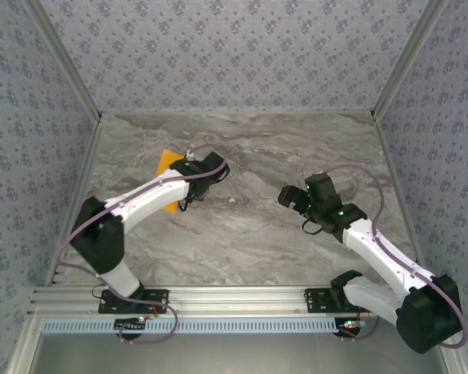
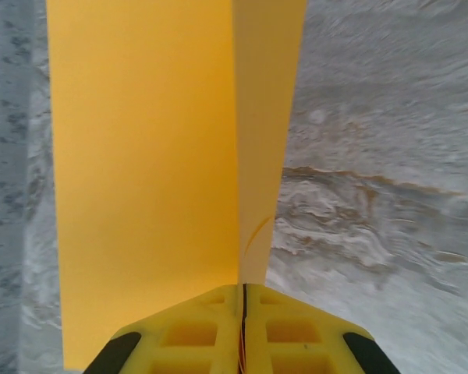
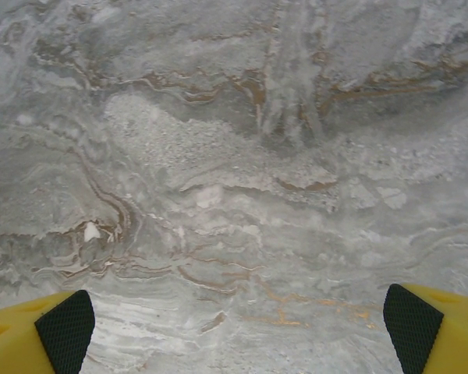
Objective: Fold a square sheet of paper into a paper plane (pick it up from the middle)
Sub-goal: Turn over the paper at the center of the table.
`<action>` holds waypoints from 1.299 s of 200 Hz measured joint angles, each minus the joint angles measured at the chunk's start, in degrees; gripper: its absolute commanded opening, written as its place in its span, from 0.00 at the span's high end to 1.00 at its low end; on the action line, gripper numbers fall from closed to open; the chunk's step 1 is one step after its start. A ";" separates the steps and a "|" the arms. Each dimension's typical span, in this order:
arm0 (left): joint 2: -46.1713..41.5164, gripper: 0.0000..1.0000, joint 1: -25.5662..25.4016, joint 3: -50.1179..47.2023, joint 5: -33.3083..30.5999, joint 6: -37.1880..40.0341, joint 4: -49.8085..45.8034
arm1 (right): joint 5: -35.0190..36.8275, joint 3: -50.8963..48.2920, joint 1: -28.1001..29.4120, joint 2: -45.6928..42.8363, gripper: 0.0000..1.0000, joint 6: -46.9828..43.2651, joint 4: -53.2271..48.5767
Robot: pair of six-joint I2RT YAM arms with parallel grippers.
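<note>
Left claw [image 2: 242, 293] of mine pinched shut on the orange paper [image 2: 148, 156] at its crease, toward the tabletop's [image 1: 296, 148] far left corner, my right claw [image 3: 238, 319] spread wide, holding nothing, nearer the right edge

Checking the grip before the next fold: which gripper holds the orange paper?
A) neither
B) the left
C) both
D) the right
B: the left gripper is shut on the orange paper, while the right gripper stands open over the marble table.
</note>
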 measured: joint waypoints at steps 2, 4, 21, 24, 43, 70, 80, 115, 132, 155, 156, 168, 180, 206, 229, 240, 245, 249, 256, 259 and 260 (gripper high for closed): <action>0.44 0.91 -0.04 0.02 -0.33 -0.13 -0.02 | 0.02 0.07 -0.02 0.09 0.00 0.00 -0.11; 1.09 0.91 -0.11 0.07 -0.76 -0.24 -0.11 | 0.04 0.20 -0.04 0.20 0.00 0.04 -0.26; 5.77 0.91 -0.98 0.90 -3.37 -1.01 -0.33 | 0.48 1.22 -0.24 0.90 0.00 0.26 -1.49; 6.73 0.91 -1.22 1.14 -3.80 -1.22 -0.33 | 0.50 1.36 -0.24 0.94 0.00 0.37 -1.66; 11.06 0.90 -2.75 2.32 -4.50 -2.08 0.07 | 1.03 2.32 -0.31 1.42 0.00 0.61 -2.73; 14.84 0.88 -4.63 2.56 -1.95 -2.99 2.03 | 1.33 2.89 -0.61 1.73 0.00 0.83 -4.44; 15.39 0.88 -5.18 2.56 -0.31 -3.34 2.99 | 1.46 2.89 -0.63 1.73 0.00 1.11 -5.05; 16.50 0.85 -6.45 2.60 5.25 -3.96 6.36 | 1.51 2.89 -1.16 1.73 0.00 1.95 -5.29; 17.11 0.82 -6.73 2.60 7.85 -4.00 7.56 | 1.44 2.89 -1.25 1.86 0.00 2.03 -5.25; 17.22 0.75 -6.73 2.60 10.73 -4.00 8.52 | 1.03 2.89 -1.31 2.67 0.00 2.10 -5.22; 17.22 0.75 -6.73 2.60 10.93 -3.89 8.61 | 1.03 2.89 -1.31 2.73 0.00 2.12 -5.22; 17.22 0.67 -6.71 2.60 12.59 -3.87 9.16 | 0.85 2.89 -1.36 3.21 0.00 2.12 -5.20; 16.96 0.57 -6.73 2.62 14.88 -3.54 9.33 | 0.83 2.89 -1.36 3.58 0.00 2.12 -5.20; 12.83 0.39 -6.73 2.60 22.49 -2.54 10.86 | 0.83 2.89 -1.36 3.80 0.00 2.14 -5.16; 4.42 0.29 -6.71 2.60 29.05 -1.33 13.33 | 0.39 2.89 -1.53 3.91 0.00 2.12 -4.74; -0.04 0.23 -6.38 2.60 31.80 -0.81 14.93 | -0.61 2.89 -1.53 4.28 0.00 2.08 -4.07; -1.86 0.20 -6.10 2.58 33.07 -0.48 15.58 | -1.11 2.89 -1.51 4.57 0.00 2.03 -3.54; -3.10 0.17 -5.84 2.45 33.88 -0.83 16.26 | -1.60 2.89 -1.44 4.85 0.00 2.01 -3.17; -5.55 0.13 -4.90 1.81 35.63 -0.96 17.79 | -2.23 2.89 -1.22 5.49 0.00 1.84 -2.47; -6.60 0.11 -4.35 1.42 36.33 -0.68 18.34 | -2.58 2.89 -1.01 5.86 0.00 1.79 -2.16; -7.10 0.11 -4.07 1.18 36.70 -0.98 18.71 | -2.62 2.89 -0.96 5.95 0.00 1.75 -2.12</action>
